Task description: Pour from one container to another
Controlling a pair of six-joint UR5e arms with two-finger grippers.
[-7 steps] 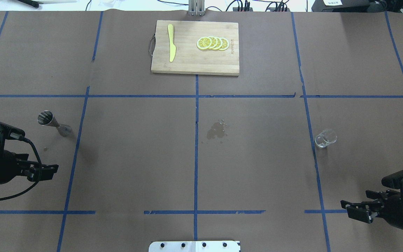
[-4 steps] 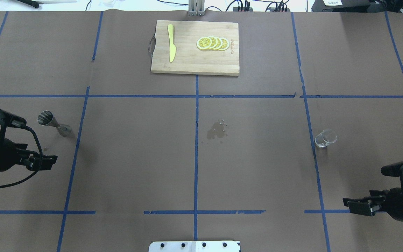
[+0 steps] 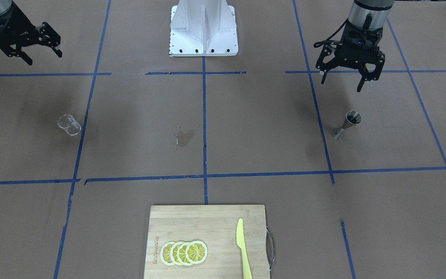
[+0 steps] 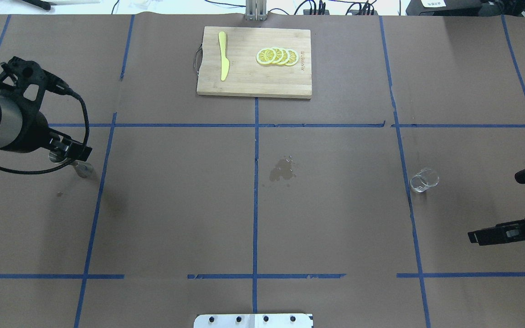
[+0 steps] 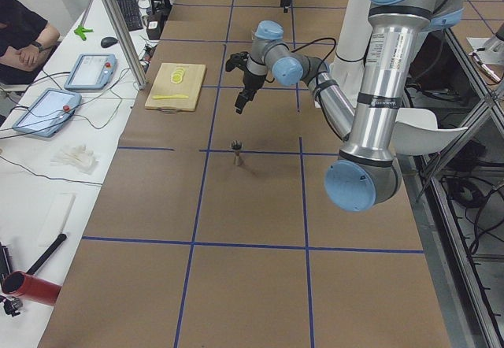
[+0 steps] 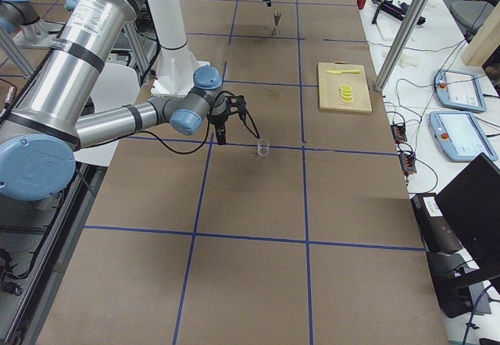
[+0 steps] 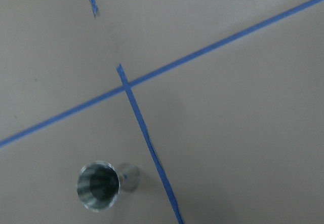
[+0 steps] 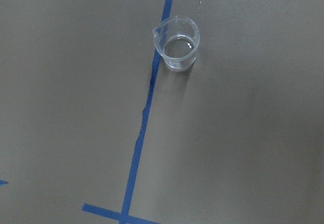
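Left claw (image 3: 342, 80) hangs spread wide and empty above the small steel hourglass-shaped jigger (image 3: 347, 124), a bit toward the robot's side, not touching it. The jigger stands upright on the brown paper-covered bench (image 3: 265, 128), just beside a blue tape line (image 3: 325, 147). The left wrist cam looks right down into its open cup. Right claw (image 3: 42, 52) is spread too, holding nothing, well apart from the little clear glass beaker with a spout (image 3: 69, 124), which is upright. There's a small wet patch (image 3: 183, 138) mid-bench. On the far side is a bamboo cutting board (image 3: 207, 224) with lemon slices (image 3: 184, 252) and a yellow plastic knife (image 3: 243, 248).
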